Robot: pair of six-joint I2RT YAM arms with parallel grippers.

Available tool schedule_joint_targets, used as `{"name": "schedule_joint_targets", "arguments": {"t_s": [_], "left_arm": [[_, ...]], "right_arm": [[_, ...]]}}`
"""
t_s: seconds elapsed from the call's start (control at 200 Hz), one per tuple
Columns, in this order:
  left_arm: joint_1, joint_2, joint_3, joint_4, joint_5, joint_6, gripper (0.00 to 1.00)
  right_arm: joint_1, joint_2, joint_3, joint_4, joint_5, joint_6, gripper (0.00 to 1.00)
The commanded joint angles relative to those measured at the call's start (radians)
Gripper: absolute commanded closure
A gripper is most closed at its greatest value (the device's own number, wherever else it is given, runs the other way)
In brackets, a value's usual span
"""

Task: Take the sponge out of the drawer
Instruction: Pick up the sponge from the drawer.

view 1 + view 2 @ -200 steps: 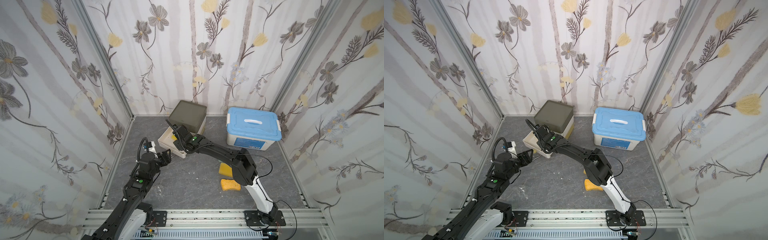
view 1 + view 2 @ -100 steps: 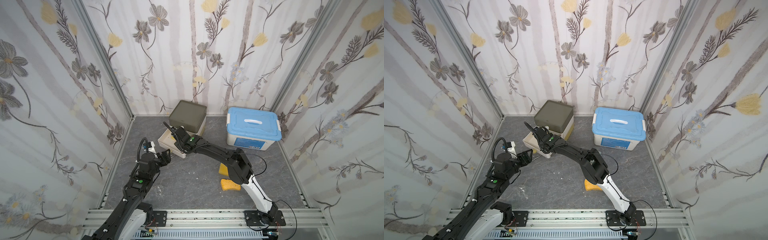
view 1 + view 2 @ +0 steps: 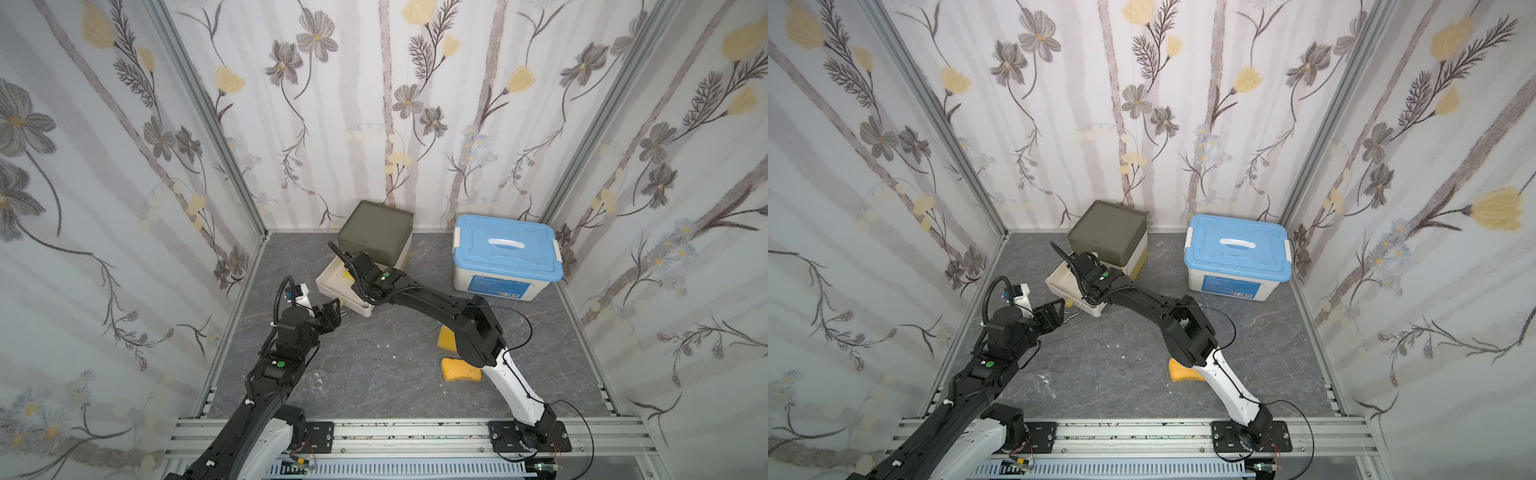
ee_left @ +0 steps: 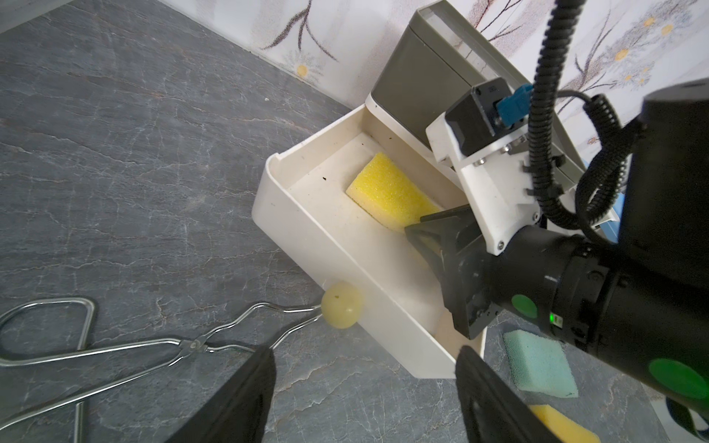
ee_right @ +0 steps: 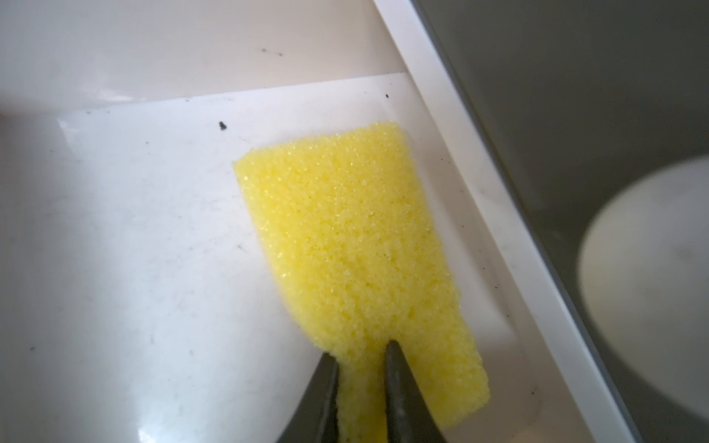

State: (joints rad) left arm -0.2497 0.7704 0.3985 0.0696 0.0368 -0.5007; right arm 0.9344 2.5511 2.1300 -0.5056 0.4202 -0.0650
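The jaws of the right gripper (image 5: 362, 354), wide apart a second ago, are now clamped on one end of the yellow sponge (image 5: 345, 237), which is still laid flat inside the open drawer (image 4: 307, 245), at 11 o'clock on the table (image 3: 395, 353). The grasp is judged made; only the lift-out is left. The left gripper (image 4: 364, 358) is held apart-jawed and empty at the drawer's 7 o'clock.

Top views overlook whole scene fr. above; wrist cams close on drawer (image 4: 307, 234).
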Motion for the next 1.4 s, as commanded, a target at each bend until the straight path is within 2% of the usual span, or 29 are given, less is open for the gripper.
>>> {"name": "schedule_joint_targets", "arguments": {"t_s": [0.0, 0.06, 0.09, 0.36, 0.705, 1.114, 1.394], "left_arm": [[0.001, -0.003, -0.003, 0.005, -0.013, 0.010, 0.24], [0.002, -0.005, -0.003, 0.005, -0.012, 0.010, 0.24], [0.001, -0.004, -0.003, 0.003, -0.012, 0.010, 0.23], [0.001, -0.010, -0.009, 0.004, -0.016, 0.010, 0.23], [0.003, -0.017, -0.015, 0.007, -0.017, 0.010, 0.23], [0.004, -0.037, -0.023, 0.003, -0.031, 0.010, 0.21], [0.004, -0.026, -0.027, 0.011, -0.038, 0.010, 0.19]], "right_arm": [[-0.002, 0.006, 0.004, -0.027, -0.026, -0.009, 0.84], [-0.002, 0.002, 0.004, -0.026, -0.033, -0.014, 0.87], [-0.002, 0.000, 0.004, -0.026, -0.030, -0.012, 1.00], [0.004, -0.013, 0.002, -0.026, -0.070, -0.019, 1.00], [0.007, -0.119, -0.062, 0.028, -0.233, -0.027, 1.00], [0.007, -0.169, -0.101, 0.077, -0.252, 0.019, 1.00], [0.007, -0.275, -0.203, 0.145, -0.298, 0.047, 1.00]]}}
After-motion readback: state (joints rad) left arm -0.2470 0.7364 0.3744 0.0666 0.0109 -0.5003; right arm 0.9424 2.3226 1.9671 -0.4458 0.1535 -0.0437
